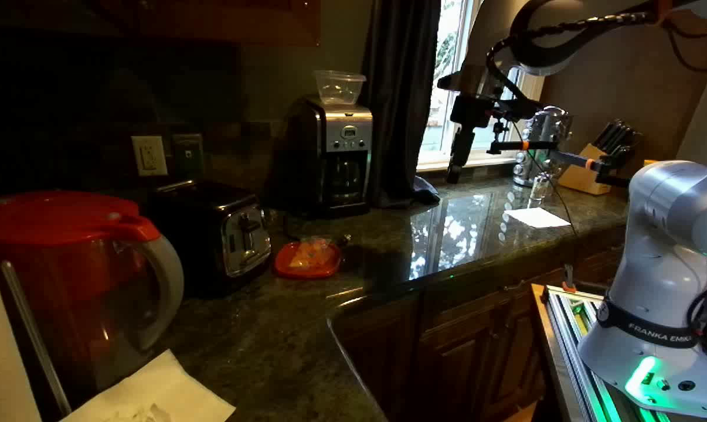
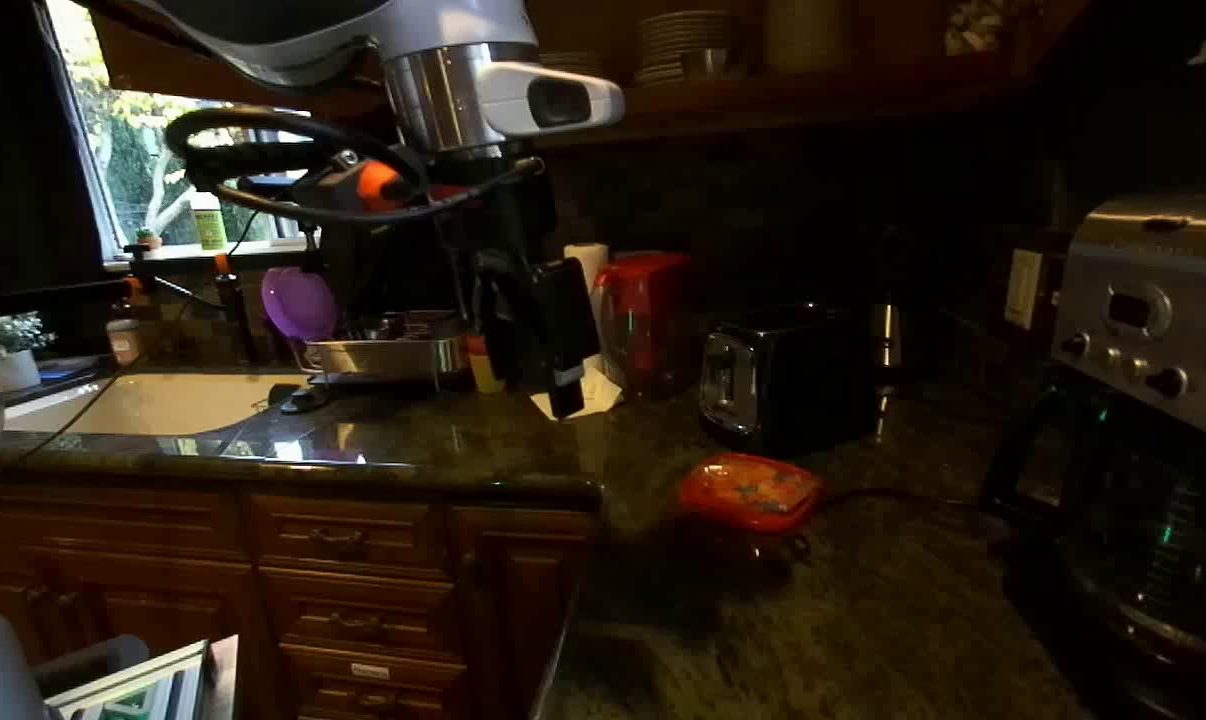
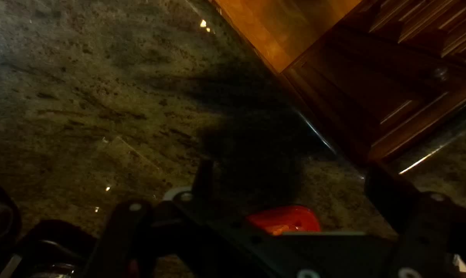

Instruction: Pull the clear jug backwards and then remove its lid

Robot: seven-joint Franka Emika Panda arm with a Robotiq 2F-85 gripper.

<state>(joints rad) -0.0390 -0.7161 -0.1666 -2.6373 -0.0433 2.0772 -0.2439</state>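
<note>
Red lid (image 1: 57, 218) seated on clear jug (image 1: 92, 293)

At the near left in an exterior view, the clear jug is seen just beside the toaster (image 1: 218, 231), with a paper sheet (image 1: 160, 387) laid in front. The pincer (image 3: 291, 168) is held above the tabletop (image 3: 101, 96), well apart from the clear jug; its fingers (image 3: 389, 189) are spread wide.

An orange-red dish (image 1: 306, 273) lies near the toaster (image 1: 213, 234), a tub (image 1: 340, 89) atop the coffee maker (image 1: 346, 138).
</note>
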